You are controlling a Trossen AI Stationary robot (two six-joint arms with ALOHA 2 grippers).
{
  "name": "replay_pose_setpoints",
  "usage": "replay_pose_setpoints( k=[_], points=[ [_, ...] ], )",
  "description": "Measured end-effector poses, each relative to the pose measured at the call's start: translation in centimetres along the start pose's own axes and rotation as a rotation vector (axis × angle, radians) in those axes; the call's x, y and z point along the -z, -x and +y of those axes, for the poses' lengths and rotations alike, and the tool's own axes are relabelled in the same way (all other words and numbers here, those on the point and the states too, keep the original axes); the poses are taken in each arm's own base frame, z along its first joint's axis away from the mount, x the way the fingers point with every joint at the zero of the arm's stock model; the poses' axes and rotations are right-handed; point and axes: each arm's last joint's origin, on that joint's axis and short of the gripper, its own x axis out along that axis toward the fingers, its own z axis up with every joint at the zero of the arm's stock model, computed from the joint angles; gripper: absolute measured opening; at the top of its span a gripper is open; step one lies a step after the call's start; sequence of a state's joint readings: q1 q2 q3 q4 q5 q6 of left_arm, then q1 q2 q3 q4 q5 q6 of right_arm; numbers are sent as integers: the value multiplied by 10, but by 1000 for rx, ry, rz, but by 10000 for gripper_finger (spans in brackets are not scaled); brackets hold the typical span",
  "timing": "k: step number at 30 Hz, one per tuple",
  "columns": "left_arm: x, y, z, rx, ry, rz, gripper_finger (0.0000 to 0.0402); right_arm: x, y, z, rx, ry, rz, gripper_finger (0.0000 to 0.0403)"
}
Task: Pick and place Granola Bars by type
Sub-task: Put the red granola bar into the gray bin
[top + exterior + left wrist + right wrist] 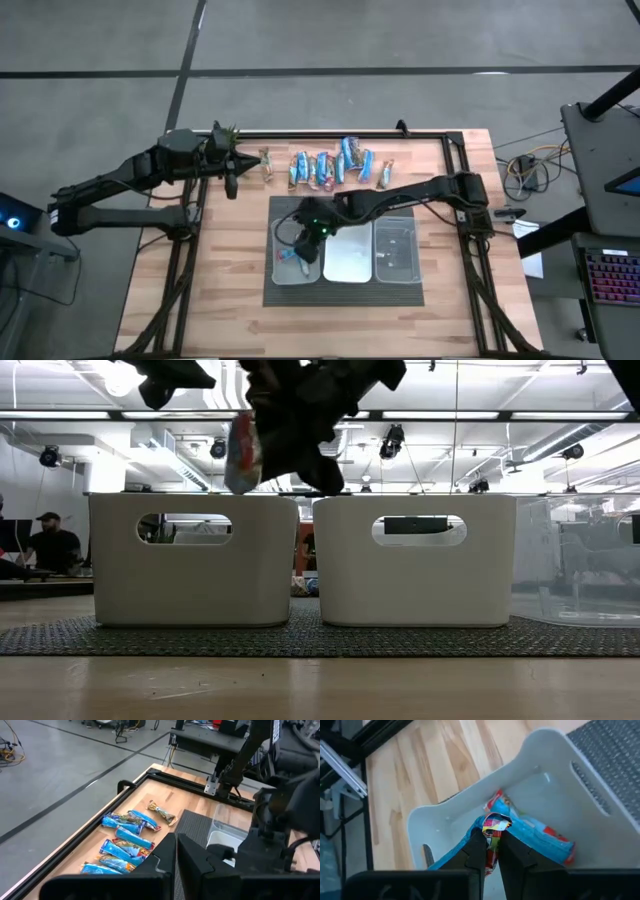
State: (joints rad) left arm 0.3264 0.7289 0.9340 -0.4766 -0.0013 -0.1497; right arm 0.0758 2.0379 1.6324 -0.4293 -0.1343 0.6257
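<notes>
While right gripper (491,846) pinches bar (494,827), bin (470,800) hides its btm.

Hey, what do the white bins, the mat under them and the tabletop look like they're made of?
The white handled bins look like matte moulded plastic: smooth rounded walls with cut-out grips. The dark mat under them seems woven or mesh, rubbery, going by its coarse speckled texture. The tabletop looks like pale wood, butcher-block style, with visible plank strips and grain.
</notes>
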Motion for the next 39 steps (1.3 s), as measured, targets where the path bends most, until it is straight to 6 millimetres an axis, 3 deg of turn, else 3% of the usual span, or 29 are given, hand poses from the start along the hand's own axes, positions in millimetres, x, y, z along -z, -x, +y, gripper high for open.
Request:
replay_pose_setpoints(
  k=[12, 39],
  points=[
    [0, 1, 0, -1, 0, 1, 0, 8, -21, -7, 38, -10, 52, 31],
    [0, 1, 0, -1, 0, 1, 0, 13, -24, -16, 106, -14, 58, 31]
  ],
)
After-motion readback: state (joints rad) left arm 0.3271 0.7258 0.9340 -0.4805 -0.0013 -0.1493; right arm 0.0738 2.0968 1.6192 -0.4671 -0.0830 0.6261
